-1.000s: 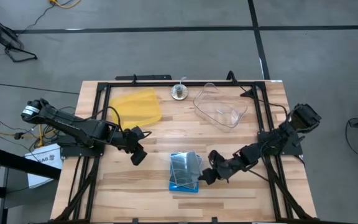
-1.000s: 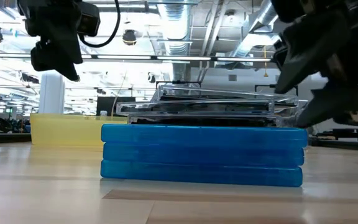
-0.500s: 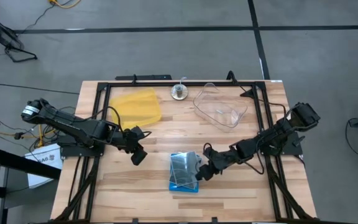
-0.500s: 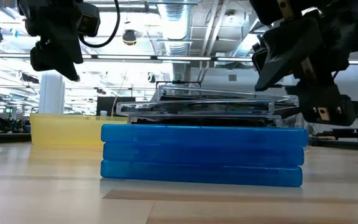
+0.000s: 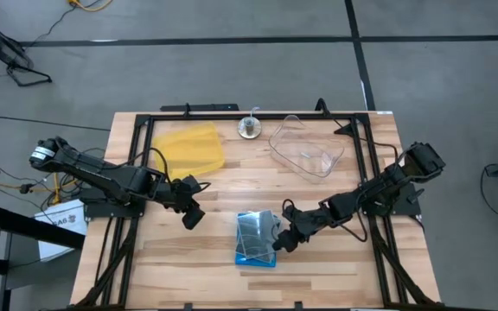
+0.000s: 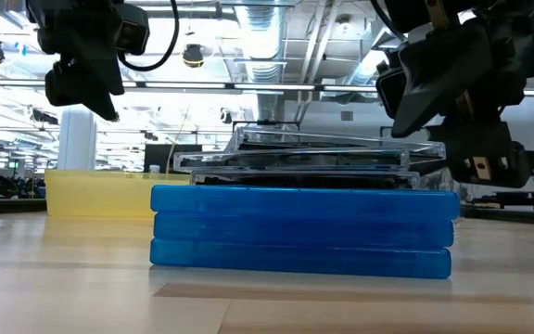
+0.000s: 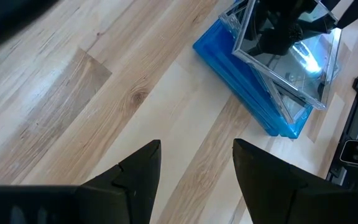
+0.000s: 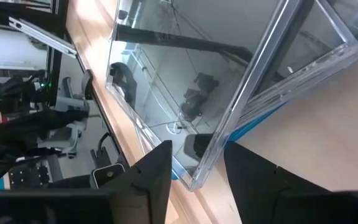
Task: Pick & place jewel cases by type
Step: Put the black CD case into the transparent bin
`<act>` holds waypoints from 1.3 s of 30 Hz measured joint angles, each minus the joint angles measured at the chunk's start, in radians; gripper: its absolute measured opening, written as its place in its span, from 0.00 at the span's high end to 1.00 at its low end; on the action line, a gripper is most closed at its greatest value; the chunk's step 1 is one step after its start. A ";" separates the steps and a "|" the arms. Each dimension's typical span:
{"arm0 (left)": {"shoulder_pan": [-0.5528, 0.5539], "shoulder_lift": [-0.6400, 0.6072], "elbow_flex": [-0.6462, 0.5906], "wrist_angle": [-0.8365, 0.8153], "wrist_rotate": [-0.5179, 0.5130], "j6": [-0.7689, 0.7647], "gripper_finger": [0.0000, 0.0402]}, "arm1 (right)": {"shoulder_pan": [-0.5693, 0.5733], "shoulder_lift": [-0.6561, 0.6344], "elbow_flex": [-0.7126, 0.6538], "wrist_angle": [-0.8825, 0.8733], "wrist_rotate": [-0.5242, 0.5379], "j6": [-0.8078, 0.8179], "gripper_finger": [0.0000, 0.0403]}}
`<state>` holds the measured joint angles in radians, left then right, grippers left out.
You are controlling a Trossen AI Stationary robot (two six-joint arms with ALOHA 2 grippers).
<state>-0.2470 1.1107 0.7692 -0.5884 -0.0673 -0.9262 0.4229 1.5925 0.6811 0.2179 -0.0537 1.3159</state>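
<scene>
Right hand (image 5: 281, 238), fingers apart, reaches low at the edge of the stacked jewel cases (image 5: 257, 235), angled inward.

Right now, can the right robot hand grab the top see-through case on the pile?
Probably yes. The right gripper is open at the stack's edge, its fingers either side of the top clear case, with the case's corner between them. The left gripper waits off to the side.

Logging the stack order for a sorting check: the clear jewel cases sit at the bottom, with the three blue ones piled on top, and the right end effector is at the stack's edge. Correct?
Not quite: the order is reversed. The low view shows the three blue jewel cases at the bottom and the clear jewel cases on top. The right end effector is indeed at the stack's edge.
</scene>
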 joint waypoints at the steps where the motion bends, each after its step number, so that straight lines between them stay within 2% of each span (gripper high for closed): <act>1: 0.000 0.000 0.000 0.000 0.000 0.000 0.52 | 0.002 0.000 0.000 0.000 0.000 0.000 0.68; 6: 0.000 0.000 0.000 0.000 0.000 -0.001 0.52 | 0.008 0.000 -0.006 0.013 0.000 -0.008 0.71; 15: 0.000 0.000 0.000 0.000 0.008 -0.019 0.52 | 0.017 0.000 -0.196 0.352 0.042 0.116 0.74; 35: 0.000 0.000 0.000 0.003 0.009 -0.047 0.52 | 0.018 0.000 -0.216 0.415 0.004 0.034 0.74; 39: 0.000 0.000 0.000 0.003 0.009 -0.047 0.52 | 0.017 0.000 -0.216 0.433 -0.001 0.035 0.78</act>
<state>-0.2470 1.1110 0.7692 -0.5854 -0.0586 -0.9730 0.4404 1.5929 0.4656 0.6514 -0.0551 1.3509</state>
